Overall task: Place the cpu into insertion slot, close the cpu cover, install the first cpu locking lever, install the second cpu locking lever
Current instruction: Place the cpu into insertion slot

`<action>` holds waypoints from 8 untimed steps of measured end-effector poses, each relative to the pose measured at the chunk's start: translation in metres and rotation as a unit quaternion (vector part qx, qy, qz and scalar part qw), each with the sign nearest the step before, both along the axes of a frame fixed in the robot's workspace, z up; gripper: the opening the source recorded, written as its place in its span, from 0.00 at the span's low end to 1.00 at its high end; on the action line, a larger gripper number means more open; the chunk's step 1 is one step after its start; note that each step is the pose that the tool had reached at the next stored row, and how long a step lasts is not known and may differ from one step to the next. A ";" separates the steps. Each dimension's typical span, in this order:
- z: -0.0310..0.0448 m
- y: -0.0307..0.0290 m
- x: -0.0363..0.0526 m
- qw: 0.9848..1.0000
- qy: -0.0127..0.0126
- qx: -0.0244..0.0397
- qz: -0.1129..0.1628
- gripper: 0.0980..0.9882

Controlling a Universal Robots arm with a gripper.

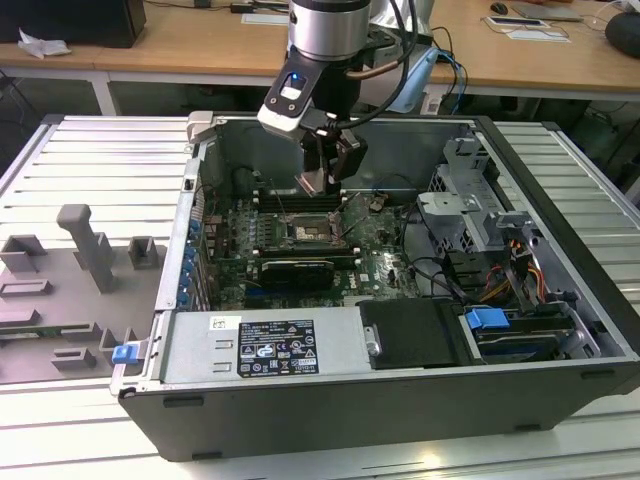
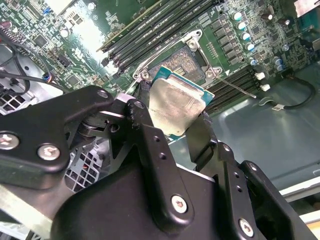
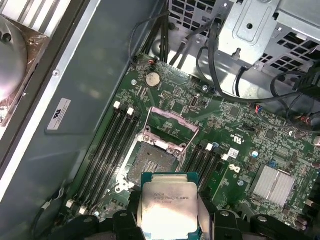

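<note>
Ribbed pale-grey metal table (image 1: 80,150), wooden desks (image 1: 200,50) behind it in the upper part of the exterior view, and on the table lay a dark, boxy case (image 1: 400,400) with its side off. Grey blocky fixtures (image 1: 85,250) sat at the exterior view's left.

Inside lay the green board (image 1: 380,265), busy with small parts and long black memory slots (image 3: 107,145). The gripper (image 1: 322,185) hung over the middle of the board in the upper centre of the exterior view. It was clamped on the cpu (image 2: 175,107), and the black fingers (image 2: 150,140) pinched two opposite edges.

The chip was square – no long axis to speak of – a dull silver lid with rounded corners on a thin green rim. It was held tilted, with its metal face turned towards both wrist views (image 3: 169,207).

The slot (image 3: 150,160) lay bare beneath it, with a dark, finely dotted centre and a thin metal rim – the chip was above it and apart, not seated. The cover (image 3: 172,114), a thin metal frame with a square window, was swung back off the slot on the side away from the gripper.
</note>
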State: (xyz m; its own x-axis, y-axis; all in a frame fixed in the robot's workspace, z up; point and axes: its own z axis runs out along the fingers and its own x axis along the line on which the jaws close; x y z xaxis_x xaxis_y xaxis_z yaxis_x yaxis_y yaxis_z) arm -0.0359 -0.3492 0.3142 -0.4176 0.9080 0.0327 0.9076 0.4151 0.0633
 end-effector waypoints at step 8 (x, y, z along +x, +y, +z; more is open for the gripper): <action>-0.0025 0.0000 0.0000 1.000 0.000 -0.002 -0.014 0.49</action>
State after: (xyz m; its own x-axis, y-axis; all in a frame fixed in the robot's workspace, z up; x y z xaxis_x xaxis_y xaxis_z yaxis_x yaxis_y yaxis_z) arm -0.0360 -0.3492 0.3118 -0.3913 0.9198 0.0290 0.9192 0.3890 0.0617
